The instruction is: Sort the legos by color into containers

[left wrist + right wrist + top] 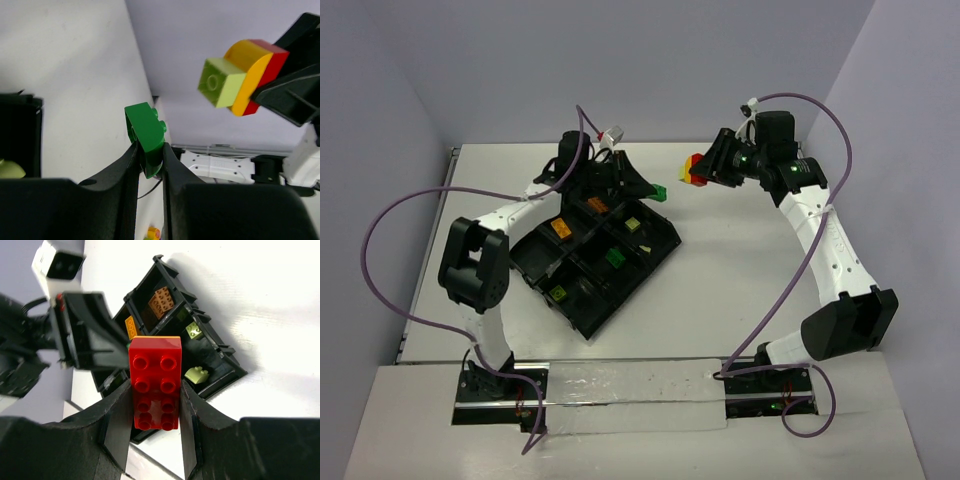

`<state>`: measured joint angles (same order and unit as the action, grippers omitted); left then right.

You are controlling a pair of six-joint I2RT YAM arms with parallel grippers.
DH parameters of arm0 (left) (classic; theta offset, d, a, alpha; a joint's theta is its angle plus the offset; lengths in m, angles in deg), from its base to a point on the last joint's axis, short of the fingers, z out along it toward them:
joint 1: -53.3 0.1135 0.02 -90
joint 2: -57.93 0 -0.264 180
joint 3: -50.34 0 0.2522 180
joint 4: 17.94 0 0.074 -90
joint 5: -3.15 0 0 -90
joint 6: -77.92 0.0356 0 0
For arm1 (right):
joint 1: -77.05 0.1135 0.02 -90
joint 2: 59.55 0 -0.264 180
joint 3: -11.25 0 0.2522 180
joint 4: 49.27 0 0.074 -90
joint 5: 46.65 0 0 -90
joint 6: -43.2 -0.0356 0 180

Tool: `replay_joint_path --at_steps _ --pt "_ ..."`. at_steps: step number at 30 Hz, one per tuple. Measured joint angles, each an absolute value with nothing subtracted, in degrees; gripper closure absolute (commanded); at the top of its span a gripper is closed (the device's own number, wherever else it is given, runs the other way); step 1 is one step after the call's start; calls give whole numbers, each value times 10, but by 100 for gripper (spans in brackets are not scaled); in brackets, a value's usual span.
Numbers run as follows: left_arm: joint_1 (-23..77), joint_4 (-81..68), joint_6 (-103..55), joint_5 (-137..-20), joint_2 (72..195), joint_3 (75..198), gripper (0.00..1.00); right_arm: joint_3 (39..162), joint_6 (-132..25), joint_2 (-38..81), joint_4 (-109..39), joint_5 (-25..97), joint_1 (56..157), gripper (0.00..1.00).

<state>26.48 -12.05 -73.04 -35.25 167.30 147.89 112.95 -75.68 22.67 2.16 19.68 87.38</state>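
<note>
**Q:** Panel grippers: what does each hold, and where?
**A:** The left gripper [150,156] is clamped on the lower end of a small green plastic brick [146,131], held in the air by the far corner of the black plastic compartment tray [588,322]. The right gripper [156,390] pinches a stack of three plastic bricks [240,75], pale yellow-green, orange-yellow and red. Its fingers [117,425] press the long sides of the red one. The stack and the green brick are near each other but apart

**Q:** What lies around them, and what blocks the view?
**A:** Purple cables [390,250] loop off both arms. In the right wrist view, the red brick and the left gripper cover part of the tray. In the left wrist view, the stack and the right gripper fill the upper right

**Q:** Counts?
**A:** The top view shows six loose bricks in the tray, two of them sharing a compartment: two orange bricks [561,228], one green tray brick [616,258] and three pale yellow-green bricks [633,224]. Held in the grippers: one brick on the left, three on the right

**Q:** Edges and room?
**A:** The tray lies skewed, left of centre on the white table [750,270], and tabletop shows between the tray and the right arm. Pale lilac walls [650,60] close the left, far and right sides. A clear taped strip [630,385] runs along the near edge between the arm bases
</note>
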Motion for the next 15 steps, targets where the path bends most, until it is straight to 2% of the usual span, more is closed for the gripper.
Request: replay_joint_path --at_steps 7,15 --pt "271 90 -599 -437 1560 1444 100 1130 -757 226 22 218 869 100" --pt "270 291 -494 -656 1477 1431 100 1130 -756 226 22 223 867 100"
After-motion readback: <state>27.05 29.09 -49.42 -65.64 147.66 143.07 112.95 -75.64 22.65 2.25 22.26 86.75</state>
